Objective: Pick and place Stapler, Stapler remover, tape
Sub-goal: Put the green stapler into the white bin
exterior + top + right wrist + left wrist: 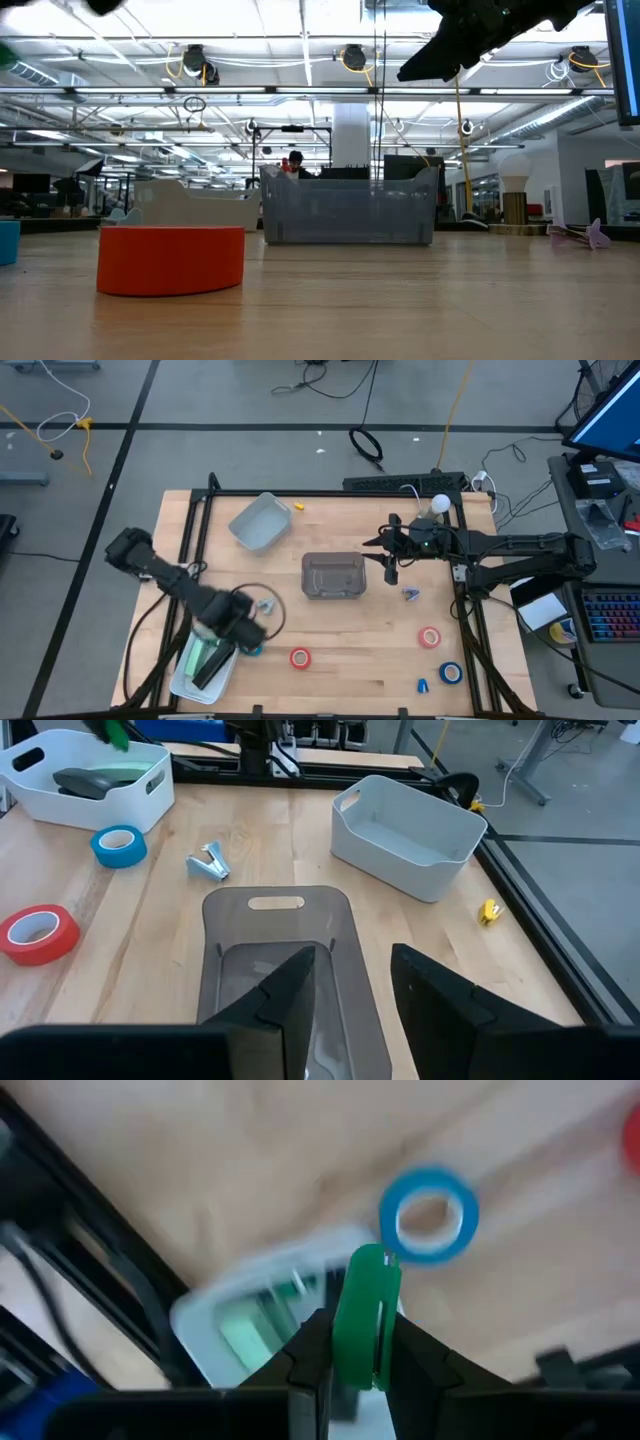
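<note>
Left gripper (362, 1355) clamped on a green stapler (366, 1315), above the white bin (203, 668) by the surface's near-left edge; blue tape (429, 1215) just beside. Right gripper (350, 985) open, empty, above the grey bin (278, 925); bare wood around it.

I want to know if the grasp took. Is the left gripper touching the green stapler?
Touching. The left wrist view shows the left gripper with both fingers pressed against the sides of the green stapler, no gap visible.
</note>
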Robot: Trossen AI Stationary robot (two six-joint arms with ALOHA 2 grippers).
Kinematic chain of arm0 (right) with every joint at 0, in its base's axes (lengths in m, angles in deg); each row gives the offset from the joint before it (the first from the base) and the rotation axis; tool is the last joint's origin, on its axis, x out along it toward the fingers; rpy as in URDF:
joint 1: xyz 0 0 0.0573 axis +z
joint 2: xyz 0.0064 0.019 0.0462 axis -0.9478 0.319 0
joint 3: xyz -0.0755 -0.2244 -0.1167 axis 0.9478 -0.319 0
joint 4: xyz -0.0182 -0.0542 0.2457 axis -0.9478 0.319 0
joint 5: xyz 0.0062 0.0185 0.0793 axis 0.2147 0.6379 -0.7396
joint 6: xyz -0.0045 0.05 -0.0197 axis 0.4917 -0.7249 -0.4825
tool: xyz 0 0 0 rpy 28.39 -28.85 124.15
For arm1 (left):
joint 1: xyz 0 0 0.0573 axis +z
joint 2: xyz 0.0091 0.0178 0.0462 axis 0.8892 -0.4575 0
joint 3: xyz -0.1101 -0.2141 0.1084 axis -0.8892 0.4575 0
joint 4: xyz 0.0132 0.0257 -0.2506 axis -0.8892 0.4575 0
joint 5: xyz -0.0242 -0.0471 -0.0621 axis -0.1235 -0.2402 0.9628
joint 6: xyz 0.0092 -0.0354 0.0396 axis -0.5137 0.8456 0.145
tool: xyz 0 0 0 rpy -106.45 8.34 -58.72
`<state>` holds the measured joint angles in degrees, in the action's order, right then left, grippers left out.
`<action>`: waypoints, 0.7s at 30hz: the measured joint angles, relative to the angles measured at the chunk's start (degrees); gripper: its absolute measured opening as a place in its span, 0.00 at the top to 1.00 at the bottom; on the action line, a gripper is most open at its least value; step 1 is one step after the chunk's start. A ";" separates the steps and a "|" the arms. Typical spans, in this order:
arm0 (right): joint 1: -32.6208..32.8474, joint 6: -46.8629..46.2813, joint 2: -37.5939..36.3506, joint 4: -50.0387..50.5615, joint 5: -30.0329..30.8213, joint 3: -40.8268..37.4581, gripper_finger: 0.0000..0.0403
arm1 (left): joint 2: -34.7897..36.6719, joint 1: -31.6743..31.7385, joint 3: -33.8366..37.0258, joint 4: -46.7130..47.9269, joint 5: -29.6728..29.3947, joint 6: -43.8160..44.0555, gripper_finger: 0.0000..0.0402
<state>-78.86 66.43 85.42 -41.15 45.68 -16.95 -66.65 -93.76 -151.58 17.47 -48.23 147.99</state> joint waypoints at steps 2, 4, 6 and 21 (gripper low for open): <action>0.00 0.00 0.00 0.00 0.00 0.00 0.68 | 1.13 -3.46 3.30 -2.56 1.37 5.92 0.85; 0.00 0.00 0.00 0.00 0.00 0.00 0.68 | 2.41 -6.47 6.34 -4.76 2.75 11.83 0.84; 0.00 0.00 0.00 -0.01 0.00 0.00 0.68 | 4.00 -9.22 9.19 -6.46 3.09 16.52 0.82; 0.00 -3.45 0.00 -0.02 0.00 0.00 0.68 | 7.80 -12.40 26.67 -19.34 7.09 22.19 0.78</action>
<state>-78.86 62.98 85.42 -41.17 45.68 -16.95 -58.85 -106.16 -124.91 -1.87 -41.14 170.18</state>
